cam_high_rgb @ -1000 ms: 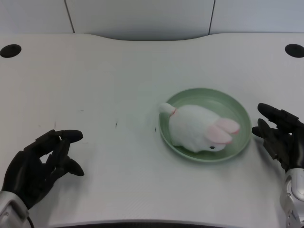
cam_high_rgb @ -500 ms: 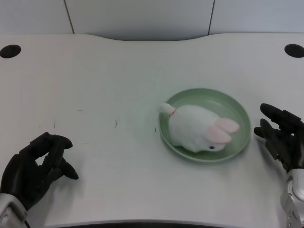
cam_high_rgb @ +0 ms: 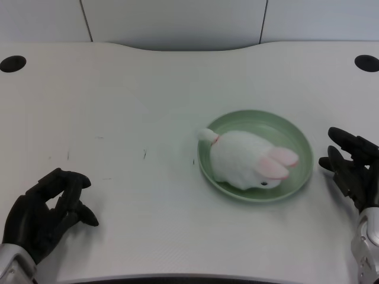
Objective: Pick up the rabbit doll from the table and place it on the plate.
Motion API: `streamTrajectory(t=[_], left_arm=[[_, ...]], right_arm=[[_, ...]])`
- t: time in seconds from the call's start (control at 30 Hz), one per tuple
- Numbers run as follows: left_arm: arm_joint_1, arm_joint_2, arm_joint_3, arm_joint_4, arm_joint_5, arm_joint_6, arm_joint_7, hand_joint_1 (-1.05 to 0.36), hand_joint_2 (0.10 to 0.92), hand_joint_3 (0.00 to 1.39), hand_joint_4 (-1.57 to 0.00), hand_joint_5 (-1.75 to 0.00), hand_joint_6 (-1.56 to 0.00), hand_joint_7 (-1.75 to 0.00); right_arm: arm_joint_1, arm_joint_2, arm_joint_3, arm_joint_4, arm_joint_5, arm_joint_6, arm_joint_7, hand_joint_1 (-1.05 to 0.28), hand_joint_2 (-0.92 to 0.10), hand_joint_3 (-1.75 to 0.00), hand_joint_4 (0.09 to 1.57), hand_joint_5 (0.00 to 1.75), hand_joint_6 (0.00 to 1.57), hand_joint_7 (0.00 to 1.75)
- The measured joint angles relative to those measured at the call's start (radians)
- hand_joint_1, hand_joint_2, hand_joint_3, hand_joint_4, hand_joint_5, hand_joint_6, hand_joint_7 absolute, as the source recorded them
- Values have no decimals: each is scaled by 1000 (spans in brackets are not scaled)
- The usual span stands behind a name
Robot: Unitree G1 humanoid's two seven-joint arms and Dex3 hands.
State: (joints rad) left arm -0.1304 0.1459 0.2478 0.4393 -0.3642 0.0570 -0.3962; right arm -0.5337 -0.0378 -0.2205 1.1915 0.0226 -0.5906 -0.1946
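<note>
Head view. The rabbit doll (cam_high_rgb: 246, 167) lies on its side inside the green plate (cam_high_rgb: 296, 137), tail over the left rim, pink ears toward the right. It looks soft, light and squashable, unlikely to slip or break; the plump white body would offer the surest hold. The left hand (cam_high_rgb: 44, 212) hovers at the table's (cam_high_rgb: 148, 106) near left corner, fingers curled inward, holding nothing.

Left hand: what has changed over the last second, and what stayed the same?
The left hand drew back toward the table's near-left edge, holding nothing, its fingers curled in more. The rabbit doll stayed lying on the green plate, neither of them moved.
</note>
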Motion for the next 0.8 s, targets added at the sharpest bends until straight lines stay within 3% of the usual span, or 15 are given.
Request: streamTrajectory(t=[0.13,0.23,0.3,0.43,0.6,0.8], left_arm=[[-7,-3,13,32,-22,21,-12,-629,921,424,-670,-1746,-514,-1445],[-22,-1,33,33,-57,99,-12,-641,921,484,-652,-1746,-493,-1507],[-30,7,29,33,-45,103,-11,-654,921,499,-664,-1746,-490,-1516],[-43,21,26,25,-29,141,9,-632,921,478,-710,-1746,-448,-1534],[-71,21,35,73,-35,132,-10,-634,921,464,-712,-1746,-485,-1505],[-75,21,42,86,-43,134,-30,-648,921,467,-709,-1746,-508,-1460]], right_arm=[[-13,-2,-13,25,11,-1,22,-274,-921,-186,734,825,977,135],[-14,-2,-24,41,15,0,19,-285,-921,-159,751,799,989,141],[-15,-2,-25,46,13,0,14,-293,-921,-171,753,783,990,140],[-15,-2,-17,54,-3,0,-6,-265,-921,-236,746,750,976,127],[-16,-2,-3,52,-8,0,-24,-241,-921,-259,746,740,974,120],[-16,-4,-1,53,-8,0,-28,-252,-921,-229,771,713,994,118]])
